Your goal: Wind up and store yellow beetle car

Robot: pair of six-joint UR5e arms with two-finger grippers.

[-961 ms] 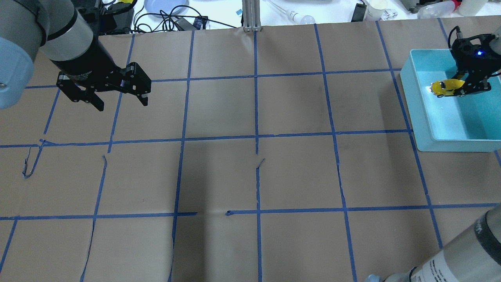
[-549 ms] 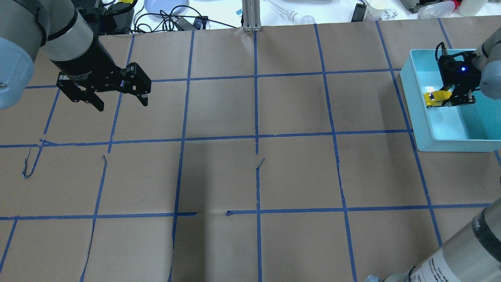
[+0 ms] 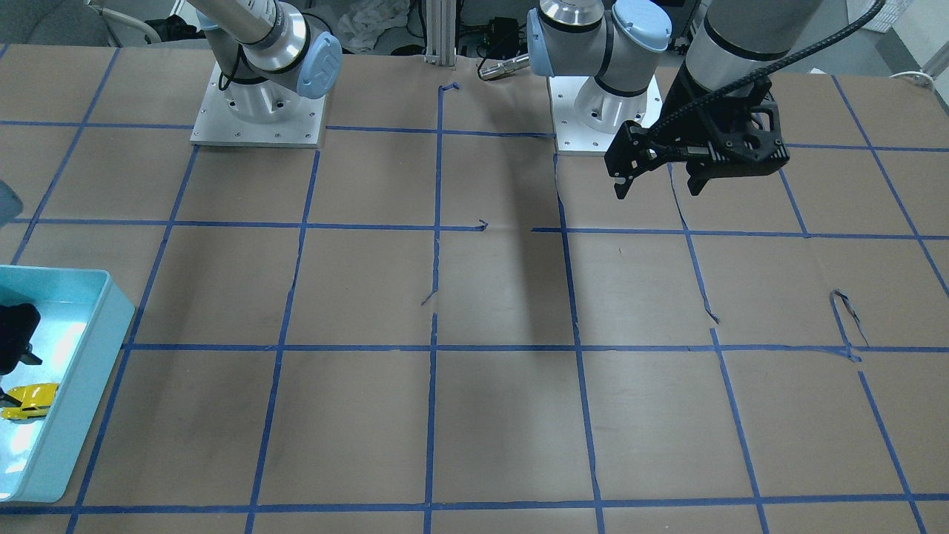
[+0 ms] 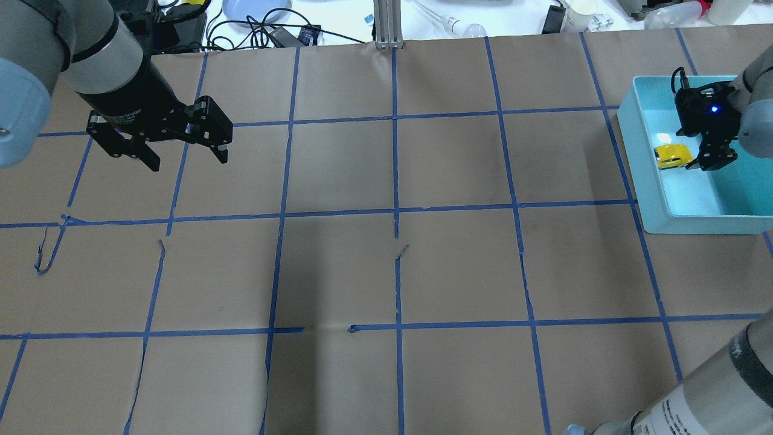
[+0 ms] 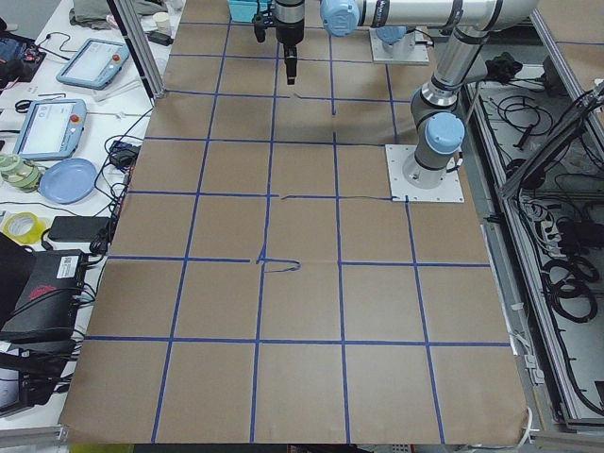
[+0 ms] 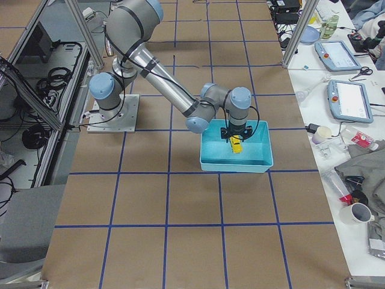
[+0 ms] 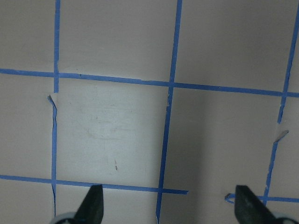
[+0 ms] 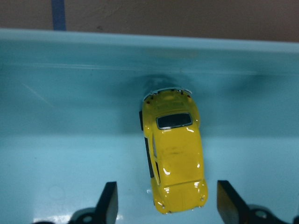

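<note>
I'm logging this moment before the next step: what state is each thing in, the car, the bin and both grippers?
yellow beetle car: roof up on the bin floor, between the right gripper's jaws with a gap on each side, not gripped.
teal bin: open-topped, holding the car.
right gripper: open, inside the bin, astride the car.
left gripper: open, empty, above the taped table paper.

Overhead cam sits behind the robot (image 3: 256,104) looking down on the table (image 4: 392,272), front cam faces it from across, side cams look along from each end, and both wrist cams stare down up close, the right one sharing the yellow beetle car (image 8: 175,154) and teal bin (image 8: 70,84) with overhead.
</note>
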